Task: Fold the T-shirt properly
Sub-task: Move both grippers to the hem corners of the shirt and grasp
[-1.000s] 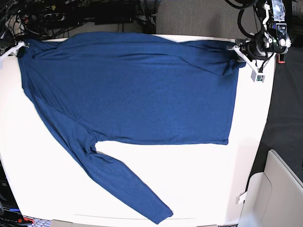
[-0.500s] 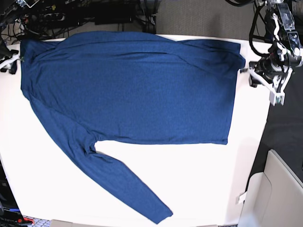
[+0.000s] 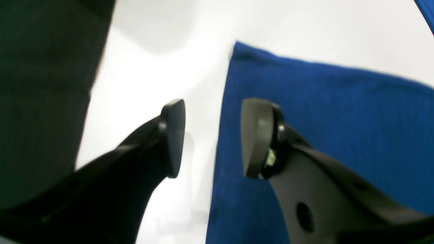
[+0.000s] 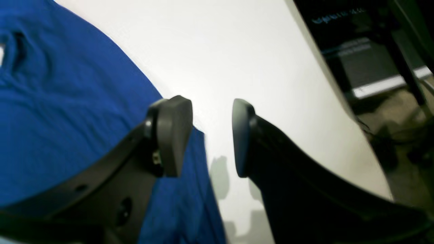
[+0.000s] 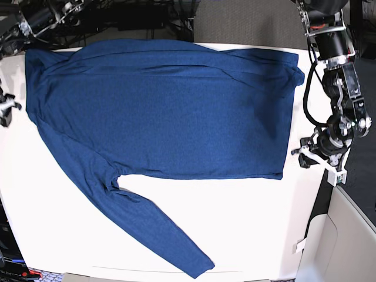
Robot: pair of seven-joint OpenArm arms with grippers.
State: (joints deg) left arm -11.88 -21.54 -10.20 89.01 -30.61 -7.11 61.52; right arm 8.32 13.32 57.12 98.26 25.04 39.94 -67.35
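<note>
The dark blue long-sleeved T-shirt (image 5: 170,111) lies spread flat on the white table (image 5: 247,223), with one sleeve (image 5: 153,229) running to the front edge. My left gripper (image 5: 302,157) is open beside the shirt's right hem corner. In the left wrist view it (image 3: 213,135) is open and empty, with one finger over the shirt (image 3: 322,118) and the other over bare table. My right gripper (image 5: 4,110) sits at the table's left edge. In the right wrist view it (image 4: 206,135) is open and empty astride the edge of the shirt (image 4: 67,101).
Cables and dark equipment (image 5: 117,17) line the back edge. A white bin (image 5: 346,235) stands at the front right, off the table. The table's right edge (image 5: 329,117) borders dark floor. Bare table (image 5: 59,223) lies at the front left of the sleeve.
Both grippers have left the shirt's far corners and moved toward the front along the table's sides. The left one now sits by the right hem corner. The shirt's top corners lie flat.
</note>
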